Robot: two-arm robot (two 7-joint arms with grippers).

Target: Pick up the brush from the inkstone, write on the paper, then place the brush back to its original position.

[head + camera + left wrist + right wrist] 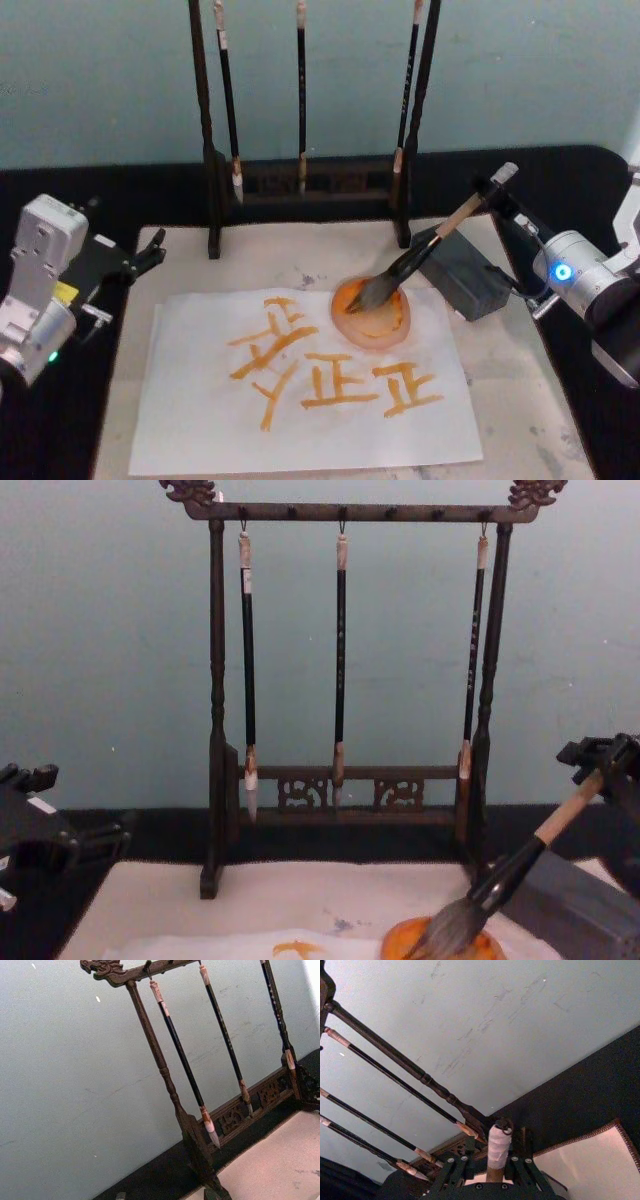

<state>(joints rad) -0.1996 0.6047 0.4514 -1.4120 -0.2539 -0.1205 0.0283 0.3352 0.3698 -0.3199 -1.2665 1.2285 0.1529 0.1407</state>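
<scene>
- Has the brush [430, 243] in the right gripper [492, 193] at the table's right side, jaws opening around the upper handle just below the whitish wrapped cap.
- Slants the brush down and leftward: light round wooden handle, black lower section, bushy grey bristles splayed onto a round orange disc [392, 325] with a paler rim.
- Shows the paper [200, 400] flat under the disc's near part: thin, whitish, rectangular, marked with blocky orange strokes.
- Spreads a cream mat [520, 400] beneath the paper, speckled grey, stitched at the edge.
- Places a grey, box-shaped block [470, 285] on the mat just right of the disc, under the handle.
- Rests the left gripper [150, 252] at the mat's left edge, jaws apart, holding nothing.
- Stands a dark turned-wood rack [200, 100] behind the mat, carved at the top, with three slim black brushes [301, 100] hanging from it.
</scene>
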